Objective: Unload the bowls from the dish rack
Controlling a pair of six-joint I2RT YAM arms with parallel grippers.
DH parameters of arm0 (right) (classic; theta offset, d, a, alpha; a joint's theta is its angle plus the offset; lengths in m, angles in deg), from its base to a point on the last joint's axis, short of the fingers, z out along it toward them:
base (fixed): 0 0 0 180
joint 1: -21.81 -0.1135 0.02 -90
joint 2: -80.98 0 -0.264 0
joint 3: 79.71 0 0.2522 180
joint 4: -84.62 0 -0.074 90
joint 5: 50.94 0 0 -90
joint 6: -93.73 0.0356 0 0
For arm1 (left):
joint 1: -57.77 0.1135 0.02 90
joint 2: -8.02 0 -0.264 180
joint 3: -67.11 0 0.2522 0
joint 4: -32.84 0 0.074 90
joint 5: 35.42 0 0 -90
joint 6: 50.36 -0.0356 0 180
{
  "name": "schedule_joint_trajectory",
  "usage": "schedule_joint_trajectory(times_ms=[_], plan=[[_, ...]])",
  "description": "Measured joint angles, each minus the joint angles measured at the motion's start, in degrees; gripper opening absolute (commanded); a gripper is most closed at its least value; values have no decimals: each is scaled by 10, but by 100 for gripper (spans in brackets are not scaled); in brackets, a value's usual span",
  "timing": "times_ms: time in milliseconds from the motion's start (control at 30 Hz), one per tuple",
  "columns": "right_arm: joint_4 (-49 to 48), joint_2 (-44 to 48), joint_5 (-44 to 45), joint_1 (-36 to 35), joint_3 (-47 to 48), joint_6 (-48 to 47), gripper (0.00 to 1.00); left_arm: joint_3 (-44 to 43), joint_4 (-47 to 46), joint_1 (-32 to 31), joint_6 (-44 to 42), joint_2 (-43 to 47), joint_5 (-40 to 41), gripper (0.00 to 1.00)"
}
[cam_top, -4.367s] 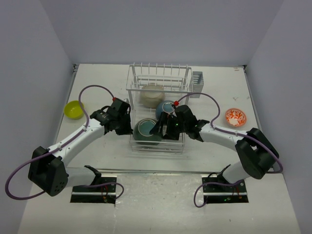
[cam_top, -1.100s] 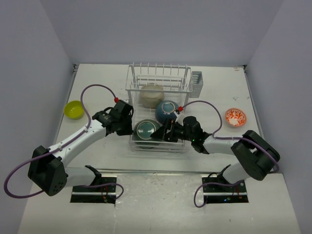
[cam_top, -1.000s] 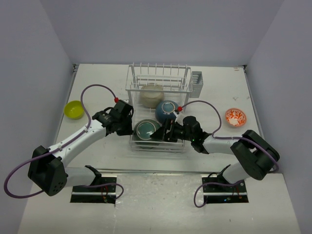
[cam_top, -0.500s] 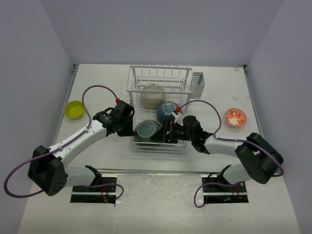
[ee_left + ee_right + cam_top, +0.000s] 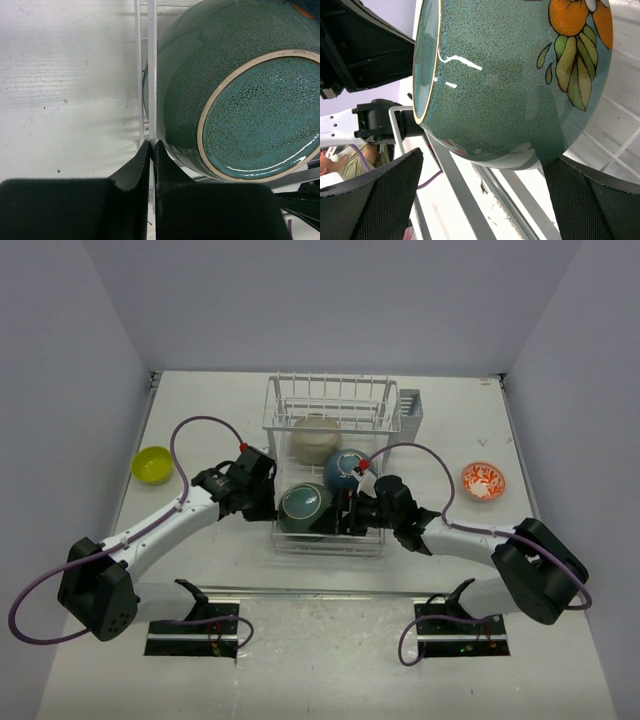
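Observation:
The white wire dish rack point(image 5: 332, 400) stands mid-table. In it the dark teal-green bowl point(image 5: 305, 510) is tipped up on its edge, its foot facing mostly up and a little left. The dark blue bowl point(image 5: 345, 470) and the beige bowl point(image 5: 316, 440) lie behind it. My left gripper point(image 5: 268, 502) is shut on a wire of the rack's left side point(image 5: 152, 75), right beside the teal bowl point(image 5: 240, 100). My right gripper point(image 5: 348, 516) is open, its fingers wide apart around the teal bowl's point(image 5: 510, 90) lower side; the right finger point(image 5: 590, 200) seems to touch it.
The yellow-green bowl point(image 5: 152, 464) sits on the table at the left. The white bowl with orange-red pattern point(image 5: 484, 480) sits at the right. The grey caddy point(image 5: 410, 408) hangs on the rack's far right corner. Rack wires point(image 5: 455, 185) run under the teal bowl.
The teal bowl has gone from lying upside down to standing tipped on its edge. My right gripper has shifted a little and turned, still close against it. The rack has shifted slightly right.

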Motion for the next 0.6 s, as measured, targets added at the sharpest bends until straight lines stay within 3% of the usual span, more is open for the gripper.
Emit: schedule_joint_trajectory(times_ms=[600], plan=[[43,16,1,2,13,-3,99,3,-12,-1,2,-10,-18,0]])
